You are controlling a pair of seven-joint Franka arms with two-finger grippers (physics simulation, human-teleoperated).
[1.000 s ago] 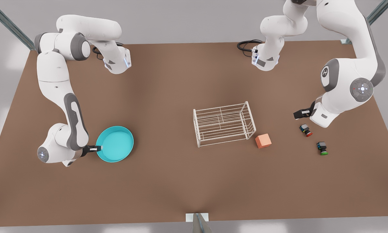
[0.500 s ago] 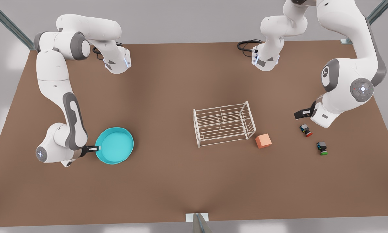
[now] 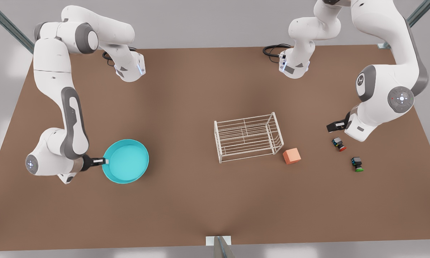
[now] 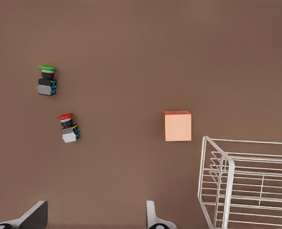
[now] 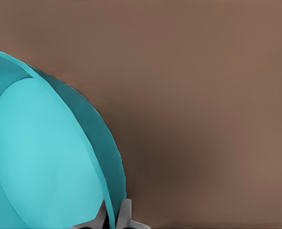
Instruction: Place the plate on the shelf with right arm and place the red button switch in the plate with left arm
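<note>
The turquoise plate (image 3: 127, 162) is at the front view's left, its rim pinched by my right gripper (image 3: 103, 161). In the right wrist view the plate (image 5: 40, 157) stands tilted, with my right gripper (image 5: 115, 215) shut on its edge. The white wire shelf (image 3: 249, 137) stands mid-table. The red button switch (image 3: 339, 144) lies at the front view's right, just below my left gripper (image 3: 332, 125). In the left wrist view my left gripper (image 4: 93, 220) is open, short of the red button switch (image 4: 67, 128), with the shelf (image 4: 248, 183) to one side.
An orange cube (image 3: 291, 156) sits beside the shelf's front corner, between it and the switches. A switch with a green cap (image 3: 357, 164) lies close to the red one. The brown table (image 3: 200, 200) stretches wide between plate and shelf.
The right arm has risen, taking the plate with it; the plate now looks lifted and tilted. The left arm has barely moved.
</note>
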